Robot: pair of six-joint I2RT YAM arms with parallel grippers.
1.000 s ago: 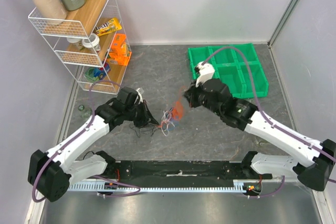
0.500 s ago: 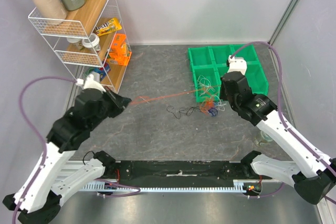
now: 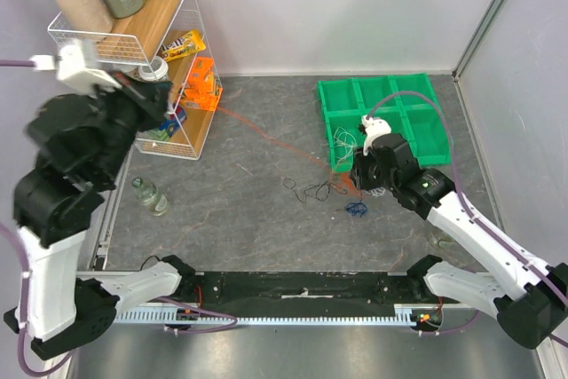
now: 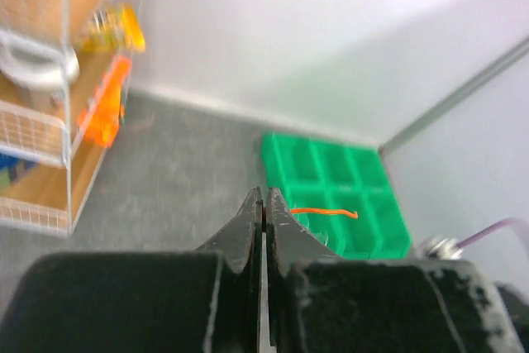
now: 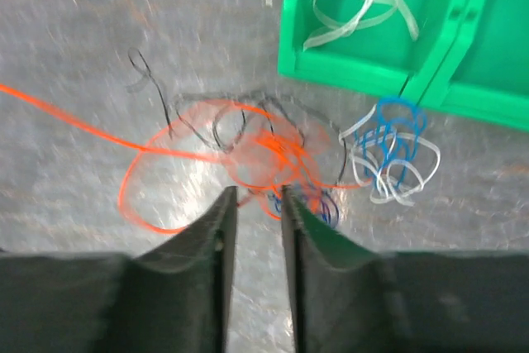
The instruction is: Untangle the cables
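High at left, left pincer (image 4: 264,197) pinching orange cable (image 4: 324,212)

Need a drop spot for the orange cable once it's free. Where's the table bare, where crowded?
Bare: back strip between wire rack and green bin, behind the taut orange cable; also near-centre table between bottle and black cable. Crowded: off the bin's near-left corner, where orange loops, black cable and blue cable bunch at the right pincer.

Bright, even overhead light with soft shadows; both wrist views are motion-blurred, with glare on the table (image 5: 182,178).
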